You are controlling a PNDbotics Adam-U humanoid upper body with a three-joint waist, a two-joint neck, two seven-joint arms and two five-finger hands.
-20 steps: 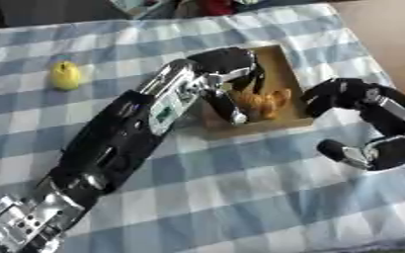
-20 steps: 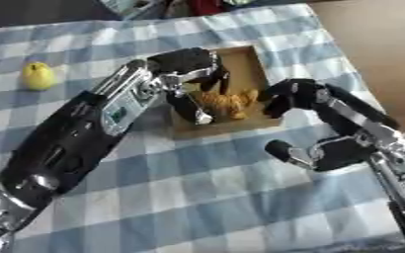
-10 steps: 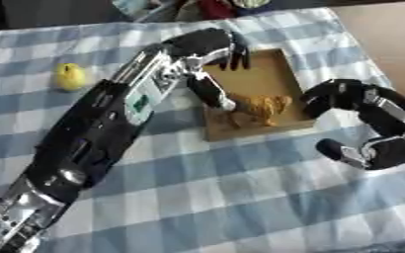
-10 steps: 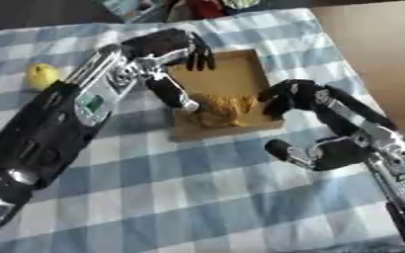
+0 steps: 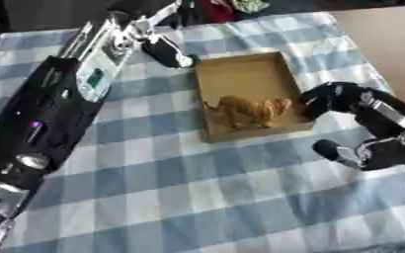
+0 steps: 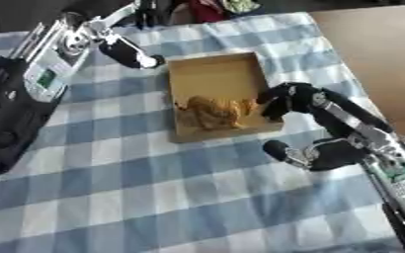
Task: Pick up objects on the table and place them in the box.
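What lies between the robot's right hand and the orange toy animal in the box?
Only the box's right wall. In the left eye view the right hand curls at it, the orange toy animal just inside.

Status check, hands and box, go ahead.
Left hand beside box, holding nothing. Right hand curled at box edge. Orange toy inside. Nothing blocking.

The right hand curls its fingers above the box edge, a brown toy (blurred) just beside them; the left hand hangs beyond the box's far corner.
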